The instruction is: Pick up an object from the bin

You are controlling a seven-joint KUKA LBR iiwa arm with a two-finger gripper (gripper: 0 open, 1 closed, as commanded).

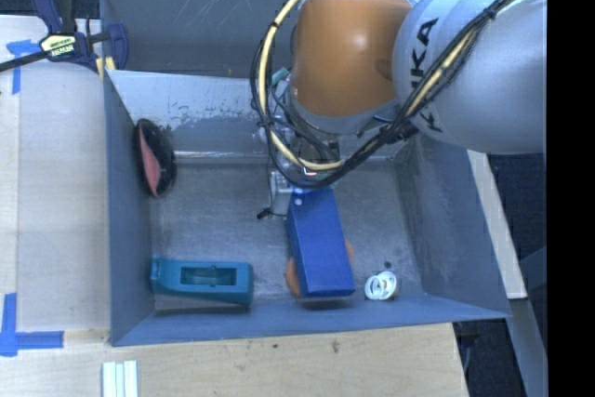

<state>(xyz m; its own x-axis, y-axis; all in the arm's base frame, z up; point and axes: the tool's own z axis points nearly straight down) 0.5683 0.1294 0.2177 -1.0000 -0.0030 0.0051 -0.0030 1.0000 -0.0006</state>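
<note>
Fingers of the gripper (pixel 282 195): whether they stand spread or closed cannot be told, since the orange wrist cover (pixel 349 46) and its cables hide most of them, and nothing can be seen held. The gripper tip hangs low at the far end of a blue oblong box (pixel 321 246), which lies over an orange thing on the bin floor and runs from the tip toward the near wall. This box is the nearest thing and, by judgement, the likeliest pick.

The orange rounded thing (pixel 292 276) shows on both the left and right sides of the box, touching it and partly under it. A small round white thing (pixel 379 285) lies just beside the box's near right corner. A teal block (pixel 202 282) lies well to the left of the tip along the near wall, and a black and red oval thing (pixel 154 158) leans against the left wall of the bin (pixel 125 228).

To do the step well, the jaws should straddle the box's short width, centred on it and clear of the orange thing. Closing should wait until the tip is low on its sides, and the lift should be straight, as an end grip may let the box tilt.
</note>
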